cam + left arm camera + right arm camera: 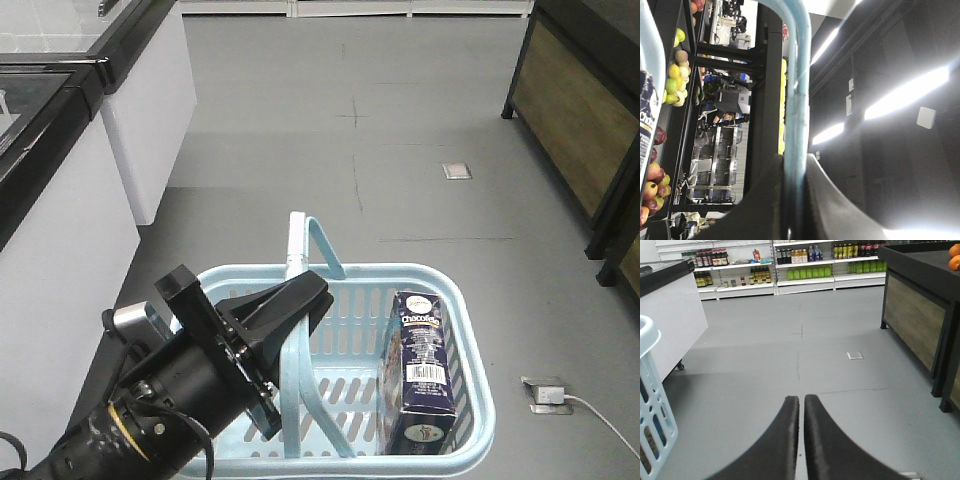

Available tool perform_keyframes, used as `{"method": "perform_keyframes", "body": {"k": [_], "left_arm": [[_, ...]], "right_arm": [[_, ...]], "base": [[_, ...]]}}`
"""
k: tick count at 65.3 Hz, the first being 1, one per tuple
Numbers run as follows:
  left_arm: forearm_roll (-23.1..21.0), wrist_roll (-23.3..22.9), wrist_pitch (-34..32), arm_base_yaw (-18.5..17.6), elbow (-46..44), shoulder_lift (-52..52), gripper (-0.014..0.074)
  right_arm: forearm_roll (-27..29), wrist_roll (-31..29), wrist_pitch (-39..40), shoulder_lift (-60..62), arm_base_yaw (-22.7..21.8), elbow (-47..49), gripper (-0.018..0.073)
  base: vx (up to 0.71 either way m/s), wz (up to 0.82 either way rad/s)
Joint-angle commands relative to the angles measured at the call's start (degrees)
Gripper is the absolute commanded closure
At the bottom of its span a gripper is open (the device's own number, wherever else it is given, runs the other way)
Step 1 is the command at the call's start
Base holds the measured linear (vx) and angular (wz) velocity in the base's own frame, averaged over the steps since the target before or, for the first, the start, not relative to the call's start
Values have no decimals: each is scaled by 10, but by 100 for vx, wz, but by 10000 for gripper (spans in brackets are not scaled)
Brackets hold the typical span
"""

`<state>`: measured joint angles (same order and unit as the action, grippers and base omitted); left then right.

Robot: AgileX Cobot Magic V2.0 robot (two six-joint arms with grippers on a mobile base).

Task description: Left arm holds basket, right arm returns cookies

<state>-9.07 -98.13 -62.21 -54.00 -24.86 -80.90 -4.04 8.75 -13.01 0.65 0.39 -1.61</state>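
Observation:
The light blue basket [470, 340] hangs above the grey floor, both hoop handles raised together. My left gripper [312, 296] is shut on a handle [297, 250]; in the left wrist view the blue bar [796, 100] runs straight between the closed jaws of that gripper [795, 167]. The cookies [422, 365], a dark navy "Chocofello" carton, stand upright against the basket's right wall, barcode side up; their edge shows in the left wrist view [645, 135]. My right gripper [801, 399] is shut on nothing, high over the floor, right of the basket [652, 410].
White freezer cabinets [70, 220] line the left. A dark wooden display stand [580, 110] is at the right. A floor socket with a cable [548, 392] and a metal floor plate [456, 170] lie ahead. Stocked shelves [805, 270] fill the far wall.

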Motion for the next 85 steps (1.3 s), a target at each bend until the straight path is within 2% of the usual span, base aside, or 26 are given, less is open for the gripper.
{"method": "perform_keyframes", "body": {"k": [1, 85], "left_arm": [[5, 0, -142, -4, -15, 23, 599], [6, 0, -142, -4, -15, 23, 599]], "right_arm": [[-4, -1, 41, 7, -4, -10, 565], [-4, -1, 41, 7, -4, -10, 565]], "base": [[0, 0], [0, 0]]}}
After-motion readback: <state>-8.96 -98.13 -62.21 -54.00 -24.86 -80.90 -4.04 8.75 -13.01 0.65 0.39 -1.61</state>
